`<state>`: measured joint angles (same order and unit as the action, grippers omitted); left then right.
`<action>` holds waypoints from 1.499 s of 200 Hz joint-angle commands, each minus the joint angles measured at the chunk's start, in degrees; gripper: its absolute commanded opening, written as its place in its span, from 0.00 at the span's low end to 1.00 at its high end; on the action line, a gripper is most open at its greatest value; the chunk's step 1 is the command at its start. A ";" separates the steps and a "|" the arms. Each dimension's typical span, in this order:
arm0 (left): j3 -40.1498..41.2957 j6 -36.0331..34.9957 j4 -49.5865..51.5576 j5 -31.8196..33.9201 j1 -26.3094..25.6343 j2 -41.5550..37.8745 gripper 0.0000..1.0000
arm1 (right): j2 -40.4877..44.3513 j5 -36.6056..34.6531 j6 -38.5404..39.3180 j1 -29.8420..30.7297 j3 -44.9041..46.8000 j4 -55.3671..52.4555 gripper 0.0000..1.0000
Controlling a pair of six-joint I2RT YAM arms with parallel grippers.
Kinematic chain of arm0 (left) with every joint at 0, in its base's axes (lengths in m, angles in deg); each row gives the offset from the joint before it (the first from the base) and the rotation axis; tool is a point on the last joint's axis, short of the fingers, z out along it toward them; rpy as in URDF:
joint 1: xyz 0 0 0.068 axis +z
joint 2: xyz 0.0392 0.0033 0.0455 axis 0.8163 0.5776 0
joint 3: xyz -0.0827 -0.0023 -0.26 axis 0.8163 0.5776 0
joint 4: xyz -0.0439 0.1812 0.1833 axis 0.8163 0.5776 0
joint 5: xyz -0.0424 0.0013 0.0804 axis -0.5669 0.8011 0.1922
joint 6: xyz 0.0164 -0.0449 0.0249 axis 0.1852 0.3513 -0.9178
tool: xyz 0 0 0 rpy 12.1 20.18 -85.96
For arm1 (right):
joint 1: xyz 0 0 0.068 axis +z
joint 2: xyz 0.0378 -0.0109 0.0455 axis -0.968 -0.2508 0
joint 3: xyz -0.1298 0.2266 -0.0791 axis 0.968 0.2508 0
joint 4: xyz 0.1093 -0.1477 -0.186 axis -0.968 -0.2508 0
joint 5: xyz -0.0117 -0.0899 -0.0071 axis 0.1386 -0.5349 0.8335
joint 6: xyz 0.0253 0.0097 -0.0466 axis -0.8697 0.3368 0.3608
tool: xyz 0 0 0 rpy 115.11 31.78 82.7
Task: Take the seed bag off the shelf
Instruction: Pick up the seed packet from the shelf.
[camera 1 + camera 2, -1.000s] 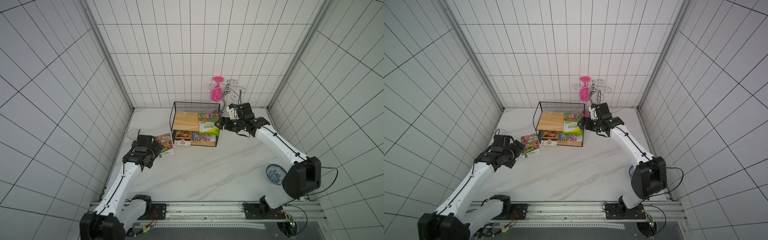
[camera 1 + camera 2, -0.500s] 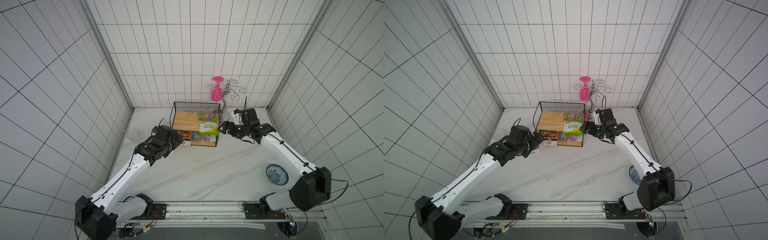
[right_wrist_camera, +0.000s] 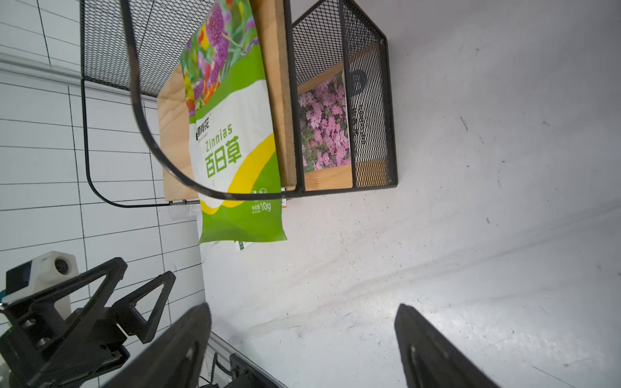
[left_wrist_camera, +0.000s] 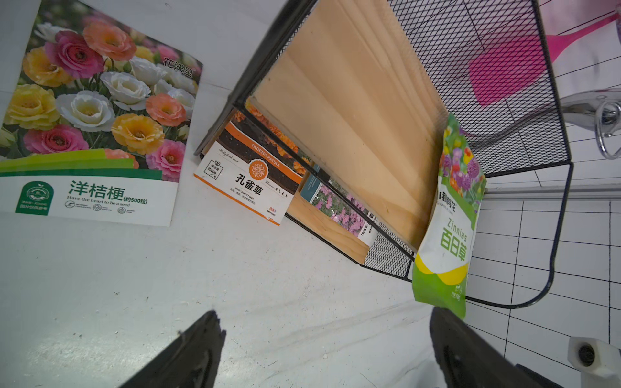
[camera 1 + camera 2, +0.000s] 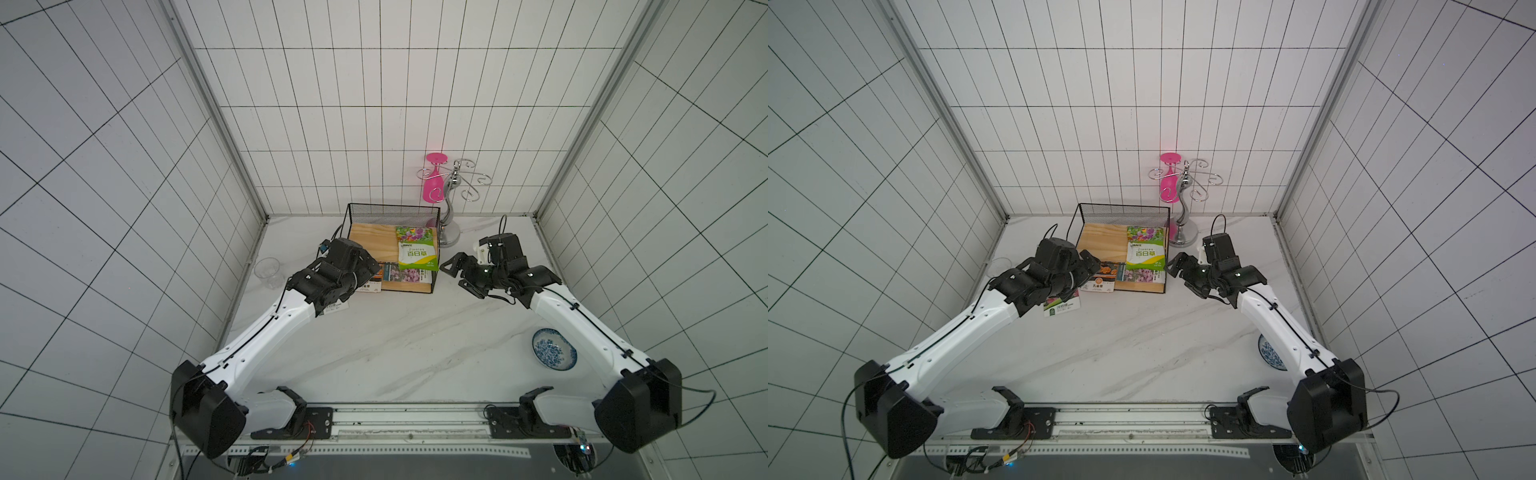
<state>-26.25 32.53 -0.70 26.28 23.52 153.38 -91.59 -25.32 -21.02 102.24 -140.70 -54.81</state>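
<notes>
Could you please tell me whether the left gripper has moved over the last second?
Yes. The left gripper has swung in toward the shelf and now sits at its front left corner.

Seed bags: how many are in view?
4. Green zinnia bag on the shelf's top board; orange bag and pink-flower bag on the lower board; rose-print bag flat on the table beside it. More may hide underneath.
</notes>
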 commanded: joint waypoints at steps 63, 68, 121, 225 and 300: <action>-1.62 2.07 -5.72 -1.62 -3.36 5.87 0.98 | -1.17 -4.20 -6.91 2.82 0.26 4.59 0.90; -2.21 2.30 -6.20 -1.70 -3.66 6.73 0.98 | -1.08 -4.65 -6.44 2.82 0.08 4.56 0.90; -7.73 5.30 -14.50 -2.27 -7.06 17.30 0.98 | -1.20 -5.77 -1.78 1.94 -2.44 1.91 0.90; -10.48 9.37 -22.12 -3.81 -7.01 25.40 0.84 | 1.38 -3.59 2.40 -6.15 -0.78 -1.32 0.90; -9.49 9.35 -23.58 -5.48 -6.55 25.89 0.45 | 0.11 -2.92 3.19 -6.55 -1.79 -1.25 0.91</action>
<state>-35.63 42.46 -22.64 21.32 16.63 178.82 -91.51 -28.79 -19.08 96.05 -140.86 -55.03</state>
